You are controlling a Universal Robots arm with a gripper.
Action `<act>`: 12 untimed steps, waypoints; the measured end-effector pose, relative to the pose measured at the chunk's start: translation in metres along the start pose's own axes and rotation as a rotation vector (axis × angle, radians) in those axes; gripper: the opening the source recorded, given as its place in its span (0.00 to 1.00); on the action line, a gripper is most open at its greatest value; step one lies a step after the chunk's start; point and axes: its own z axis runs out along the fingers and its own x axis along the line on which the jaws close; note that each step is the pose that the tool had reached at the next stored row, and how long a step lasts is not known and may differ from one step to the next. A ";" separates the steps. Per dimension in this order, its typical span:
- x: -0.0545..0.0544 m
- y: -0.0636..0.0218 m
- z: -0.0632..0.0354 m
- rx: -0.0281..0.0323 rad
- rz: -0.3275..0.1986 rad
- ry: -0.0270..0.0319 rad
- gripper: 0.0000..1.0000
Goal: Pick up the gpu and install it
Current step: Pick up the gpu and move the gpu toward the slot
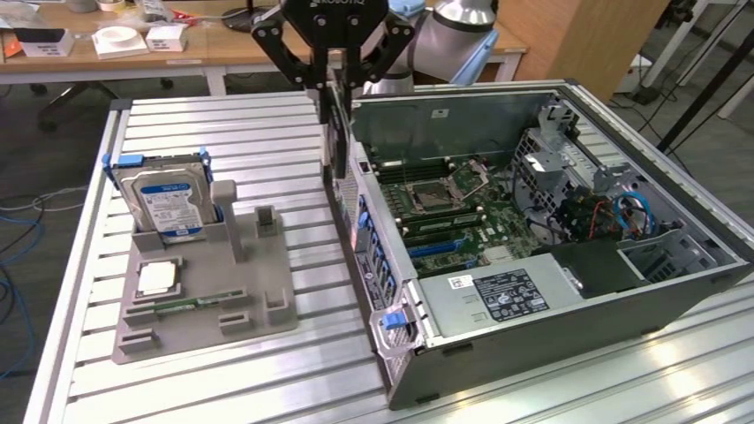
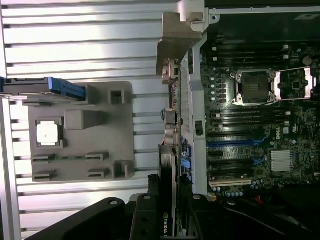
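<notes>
The claw [image 1: 335, 87] [image 2: 169, 222] is clamped on the top edge of the gpu [image 1: 332, 150] [image 2: 168, 175]. The card hangs upright and edge-on, with its silver bracket [image 2: 177, 35] at the far end. In the exterior view it sits at 6 o'clock of the claw, along the wall of the open computer case [image 1: 589, 309]. The motherboard [image 1: 460, 212] lies at 4 o'clock. At 7 o'clock, on the slatted counter [image 1: 236, 380], a grey holder [image 1: 265, 274] carries a blue-labelled hard drive [image 1: 171, 199].

a wooden desk [image 1: 177, 55] with white boxes [image 1: 119, 41] stands at the back, a wooden cabinet [image 1: 580, 37] near it; grey floor [image 1: 48, 155], loose cables [image 1: 17, 231].
</notes>
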 end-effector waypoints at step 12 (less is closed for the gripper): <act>-0.015 0.0012 0.0004 0.0000 0.000 0.0000 0.26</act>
